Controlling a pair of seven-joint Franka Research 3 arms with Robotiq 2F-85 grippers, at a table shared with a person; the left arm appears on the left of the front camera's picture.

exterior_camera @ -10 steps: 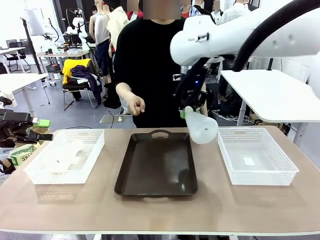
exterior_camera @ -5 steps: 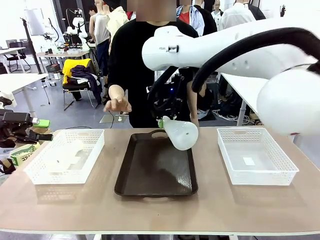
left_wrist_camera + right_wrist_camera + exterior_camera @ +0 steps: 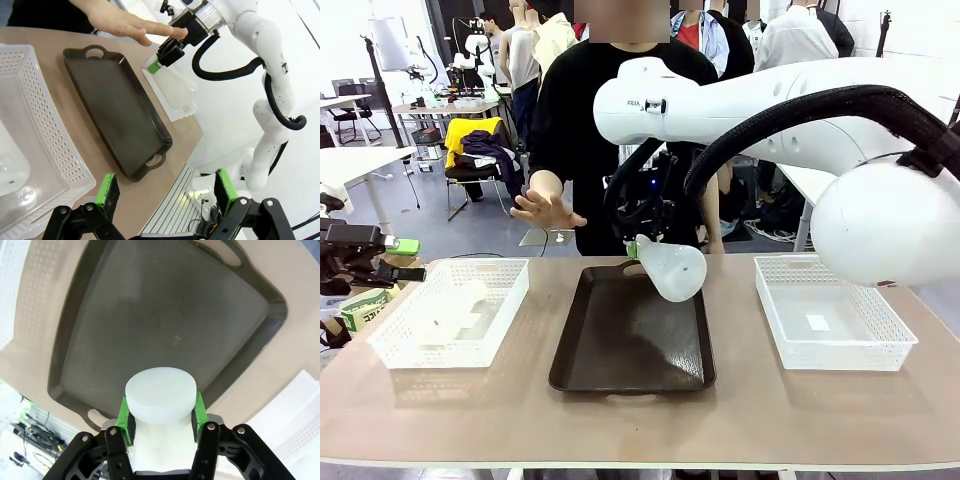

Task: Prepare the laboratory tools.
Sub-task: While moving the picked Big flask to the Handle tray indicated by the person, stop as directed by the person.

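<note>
Table (image 3: 770,410) tan, dark tray (image 3: 630,340) centre; right pincer (image 3: 161,411) grips flask (image 3: 672,270); left pincer (image 3: 166,190) open.

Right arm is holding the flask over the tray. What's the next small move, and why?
Probably lower the flask and bring it upright onto the tray. The right gripper is shut on its neck, it hangs tilted above the tray's bare far end, and the person's hand hovers nearby, so go slowly.

The right gripper (image 3: 635,243) carries the flask (image 3: 672,268) left, from the gap between tray (image 3: 620,350) and right basket (image 3: 832,318) to above the tray's far end. The person's hand (image 3: 546,210) goes from a loose fist to open and flat, farther left.
</note>
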